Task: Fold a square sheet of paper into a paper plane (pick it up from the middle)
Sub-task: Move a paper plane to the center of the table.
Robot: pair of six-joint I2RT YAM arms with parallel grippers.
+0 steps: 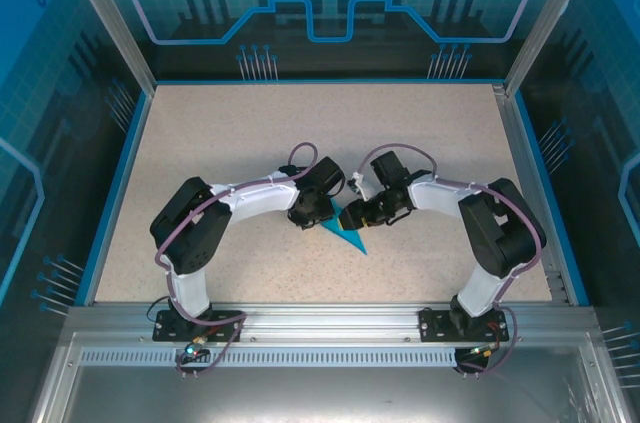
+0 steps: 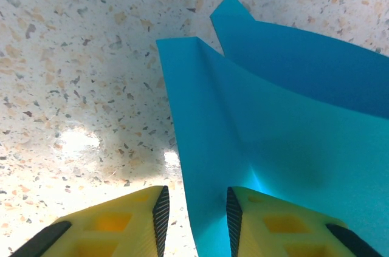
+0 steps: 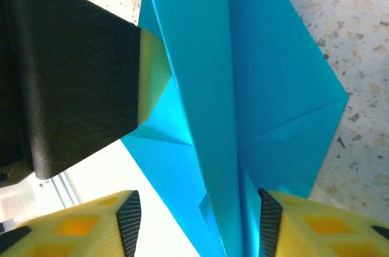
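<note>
The blue paper (image 1: pixel 352 239), part folded with a raised centre crease, lies on the tabletop (image 1: pixel 250 133) at mid frame of the overhead view, between both arms. The left gripper (image 2: pixel 194 223) is narrowly parted, with the paper's edge between its fingers and one finger over the paper. The right gripper (image 3: pixel 197 223) stands wider and straddles the crease without pinching it. We fear an off-centre squeeze would crumple the fold or drag the loose sheet. The two heads also look close enough to collide.
</note>
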